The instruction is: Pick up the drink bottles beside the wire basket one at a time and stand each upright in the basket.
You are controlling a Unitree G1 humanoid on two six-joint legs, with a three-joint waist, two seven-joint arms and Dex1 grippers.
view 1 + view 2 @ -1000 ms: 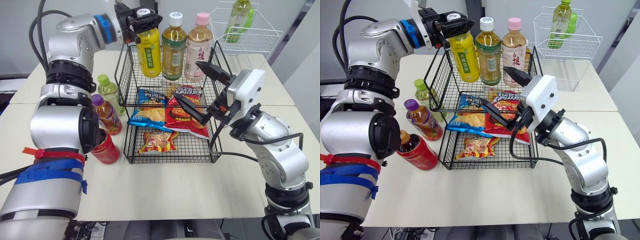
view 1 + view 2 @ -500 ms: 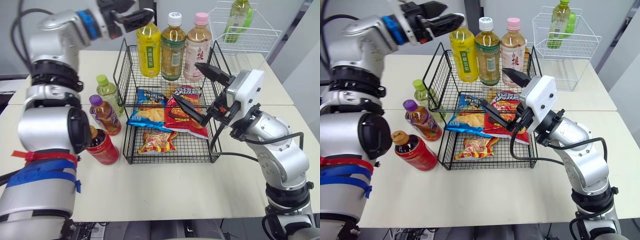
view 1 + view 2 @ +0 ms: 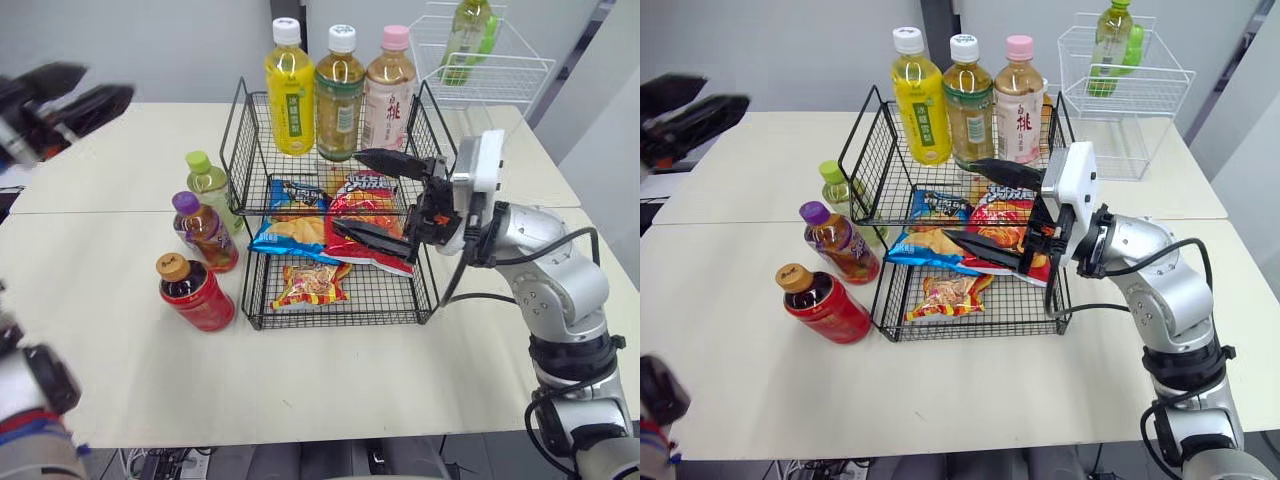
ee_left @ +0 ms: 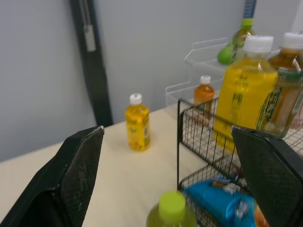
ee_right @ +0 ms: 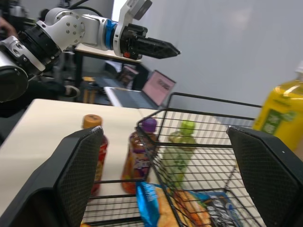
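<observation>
The black wire basket (image 3: 250, 150) holds three upright bottles in its top tier: yellow (image 3: 288, 95), amber (image 3: 338, 98) and pink-capped (image 3: 388, 95). Left of the basket stand a green-capped bottle (image 3: 208, 185), a purple-capped bottle (image 3: 205, 232) and a red bottle (image 3: 193, 293) with a brown cap. My left gripper (image 3: 105, 82) is open and empty, far out to the left over the table's back edge. At the basket's right front side my right gripper (image 3: 348, 190) is open and empty, its fingers pointing left across the snack bags.
Snack bags (image 3: 365, 220) lie in the basket's lower tiers. A white wire basket (image 3: 500, 75) with a green bottle (image 3: 468, 25) stands at the back right. Further back, a small yellow bottle (image 4: 136, 124) and an orange one (image 4: 203, 93) stand upright.
My left gripper has let go of the yellow bottle, which now stands in the top tier, and has swung far left. The right gripper's fingers have levelled. The camera has shifted.
</observation>
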